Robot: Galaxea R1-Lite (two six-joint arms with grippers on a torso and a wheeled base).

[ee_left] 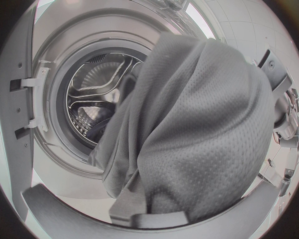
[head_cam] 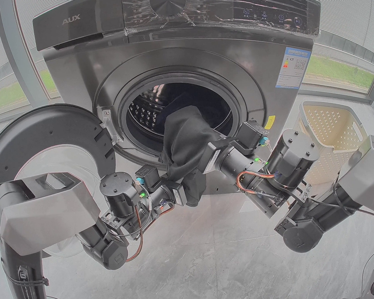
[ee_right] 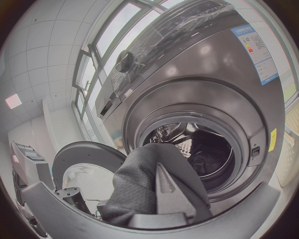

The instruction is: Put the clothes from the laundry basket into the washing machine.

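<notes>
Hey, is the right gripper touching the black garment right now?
Touching. The right wrist view shows the black garment draped right over the right gripper, cloth lying on it.

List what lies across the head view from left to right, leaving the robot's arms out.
washer door, swung open → black garment → blue-edged label → laundry basket

Black mesh garment (head_cam: 186,143) held up by grippers in front of door opening, outside drum. Grey front-loading washing machine (head_cam: 249,69), door open. Cream perforated plastic laundry basket (head_cam: 336,140) beside machine, right.
</notes>
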